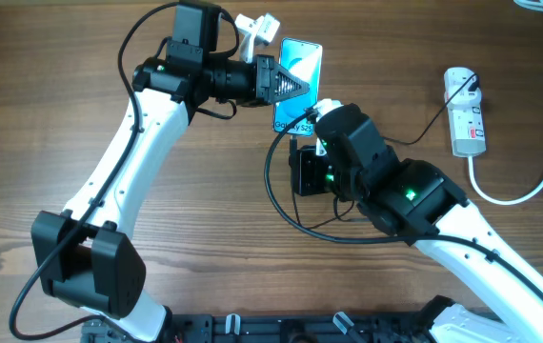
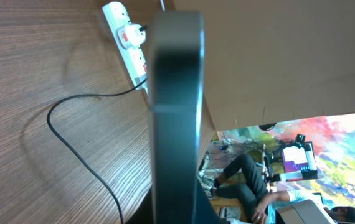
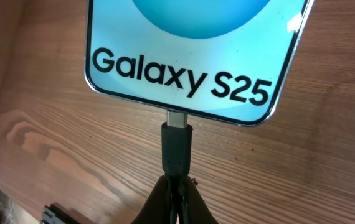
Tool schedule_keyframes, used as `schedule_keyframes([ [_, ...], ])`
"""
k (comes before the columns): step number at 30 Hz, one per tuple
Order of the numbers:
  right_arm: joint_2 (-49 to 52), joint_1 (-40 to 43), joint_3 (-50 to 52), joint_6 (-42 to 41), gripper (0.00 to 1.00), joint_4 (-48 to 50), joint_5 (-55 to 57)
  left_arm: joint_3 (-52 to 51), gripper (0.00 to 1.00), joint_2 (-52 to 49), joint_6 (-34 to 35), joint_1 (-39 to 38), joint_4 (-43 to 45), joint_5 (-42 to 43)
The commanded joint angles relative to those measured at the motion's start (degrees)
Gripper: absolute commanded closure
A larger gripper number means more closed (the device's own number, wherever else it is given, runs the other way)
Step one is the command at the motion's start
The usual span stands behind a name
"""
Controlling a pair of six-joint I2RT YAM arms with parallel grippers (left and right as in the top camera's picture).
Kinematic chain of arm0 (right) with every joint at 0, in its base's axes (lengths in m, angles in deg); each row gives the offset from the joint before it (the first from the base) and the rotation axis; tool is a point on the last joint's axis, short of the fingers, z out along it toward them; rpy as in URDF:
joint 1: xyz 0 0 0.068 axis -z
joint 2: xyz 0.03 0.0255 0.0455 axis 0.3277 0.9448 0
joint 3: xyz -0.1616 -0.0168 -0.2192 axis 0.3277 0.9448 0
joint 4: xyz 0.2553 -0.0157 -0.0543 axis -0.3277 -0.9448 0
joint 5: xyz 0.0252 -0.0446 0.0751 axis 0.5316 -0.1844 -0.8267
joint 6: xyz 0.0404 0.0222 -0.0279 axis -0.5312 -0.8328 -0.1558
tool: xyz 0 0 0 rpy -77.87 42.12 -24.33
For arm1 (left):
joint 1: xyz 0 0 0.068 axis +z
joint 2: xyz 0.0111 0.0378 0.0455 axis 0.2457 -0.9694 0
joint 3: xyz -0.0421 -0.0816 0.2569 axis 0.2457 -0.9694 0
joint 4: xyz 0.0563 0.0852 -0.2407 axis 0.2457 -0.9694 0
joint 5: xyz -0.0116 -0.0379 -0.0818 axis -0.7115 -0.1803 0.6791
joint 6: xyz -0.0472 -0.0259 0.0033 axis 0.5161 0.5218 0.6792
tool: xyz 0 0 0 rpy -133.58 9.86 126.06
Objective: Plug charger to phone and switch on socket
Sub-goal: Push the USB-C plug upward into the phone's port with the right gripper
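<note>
Left end effector (image 1: 288,86) pinches the Galaxy S25 phone (image 1: 303,55), right end effector (image 3: 176,194) the charger connector (image 3: 176,146); a skewed push could jam it.

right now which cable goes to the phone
The thin black cable: its connector, in the right gripper, meets the edge of the phone. The thick white cable only leaves the power strip.

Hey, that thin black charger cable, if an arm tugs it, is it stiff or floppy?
Probably floppy: the charger cable lies in loose curves on the table. It looks thin, so likely light and easily dragged. Its connector, pinched by the right gripper, seems short and rigid, so it should push straight into the phone.
</note>
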Motion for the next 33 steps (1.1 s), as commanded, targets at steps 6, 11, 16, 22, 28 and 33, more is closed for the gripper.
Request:
schedule_keyframes([
  [6, 0.8, -0.2, -1.4, -0.8, 0.95, 0.5, 0.5, 0.7, 0.96, 0.9, -0.1, -0.5, 0.2, 0.8],
  [11, 0.8, -0.2, -1.4, -1.3, 0.95, 0.7, 0.5, 0.7, 0.96, 0.9, -0.1, -0.5, 0.2, 1.0],
  [16, 0.8, -0.2, -1.4, -1.5, 0.95, 0.7, 0.5, 0.7, 0.96, 0.9, -0.1, -0.5, 0.2, 1.0],
  [22, 0.8, -0.2, -1.4, -1.5, 0.95, 0.7, 0.5, 0.7, 0.96, 0.9, -0.1, -0.5, 0.2, 2.3],
  [28, 0.8, -0.2, -1.4, -1.5, 0.95, 0.7, 0.0, 0.7, 0.96, 0.9, -0.1, -0.5, 0.2, 2.3],
  [33, 0.8, -0.2, -1.4, -1.4, 0.95, 0.7, -1.0, 0.7, 0.96, 0.9, -0.1, -0.5, 0.3, 2.3],
])
